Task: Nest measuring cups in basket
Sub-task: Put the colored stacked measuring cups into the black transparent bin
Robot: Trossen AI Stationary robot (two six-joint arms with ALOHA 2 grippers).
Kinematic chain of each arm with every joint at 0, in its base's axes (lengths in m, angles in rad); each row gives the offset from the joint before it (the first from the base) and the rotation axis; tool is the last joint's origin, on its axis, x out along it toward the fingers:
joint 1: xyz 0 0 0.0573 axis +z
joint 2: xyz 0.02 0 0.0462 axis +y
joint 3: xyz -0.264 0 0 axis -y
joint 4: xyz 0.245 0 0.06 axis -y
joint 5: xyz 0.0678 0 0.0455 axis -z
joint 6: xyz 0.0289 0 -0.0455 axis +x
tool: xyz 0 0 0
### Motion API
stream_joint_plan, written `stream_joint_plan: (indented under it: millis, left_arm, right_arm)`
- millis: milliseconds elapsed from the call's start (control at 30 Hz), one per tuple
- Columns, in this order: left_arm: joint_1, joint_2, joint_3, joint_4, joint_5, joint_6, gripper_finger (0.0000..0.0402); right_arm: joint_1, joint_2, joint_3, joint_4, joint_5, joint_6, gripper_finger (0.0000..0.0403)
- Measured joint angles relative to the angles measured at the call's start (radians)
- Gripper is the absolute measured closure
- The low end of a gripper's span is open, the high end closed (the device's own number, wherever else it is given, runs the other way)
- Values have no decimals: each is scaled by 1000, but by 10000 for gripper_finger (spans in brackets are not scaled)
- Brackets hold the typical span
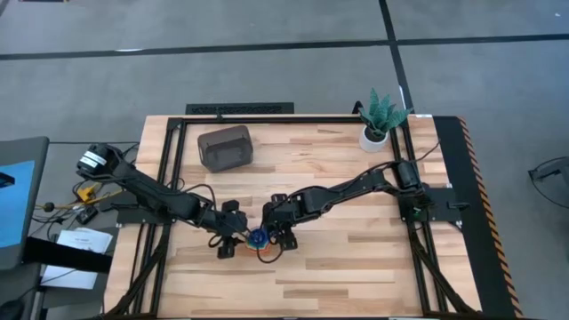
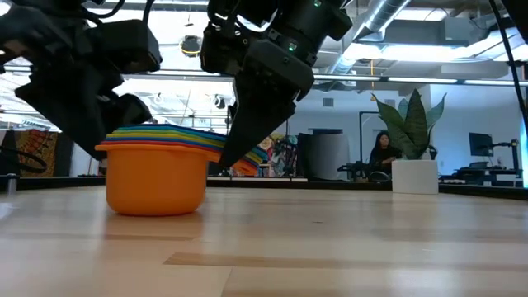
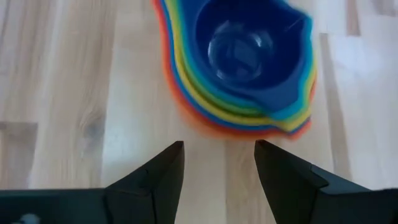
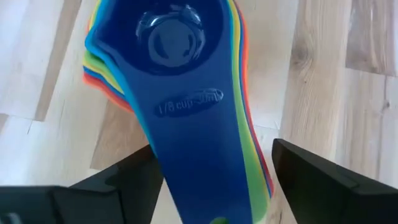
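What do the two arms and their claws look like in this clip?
Both arms are dark, jointed and slim, with black cables trailing along them. The left arm has a white-labelled base joint. The left claw and right claw each have two matte black, wedge-shaped fingers.

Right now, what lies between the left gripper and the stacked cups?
Only bare wood table between left gripper and measuring cups, per left wrist view.
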Motion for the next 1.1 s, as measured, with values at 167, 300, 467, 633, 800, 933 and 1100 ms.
stream_joint_plan:
  millis: [167, 300, 467, 633, 800, 933, 1100]
  left_arm:
    - [16, 3, 1, 7, -20, 4, 216]
    - [23, 3, 1, 8, -51, -1, 216]
    - [28, 3, 1, 7, -84, 0, 216]
    - [33, 3, 1, -15, -118, -1, 216]
    - [51, 3, 1, -25, -127, -9, 216]
    - [66, 3, 1, -31, -136, -13, 216]
    - [84, 3, 0, -33, -136, -13, 216]
  right_arm:
    - [-9, 0, 0, -4, 0, -35, 106]
    - [-13, 0, 0, -5, 1, -61, 119]
    - [-13, 0, 0, -13, 2, -68, 130]
    - [-13, 0, 0, -31, 12, -77, 145]
    - [-16, 0, 0, -40, 23, -81, 176]
    - [-19, 0, 0, -47, 22, -81, 210]
    - [-18, 0, -1, -49, 21, -81, 245]
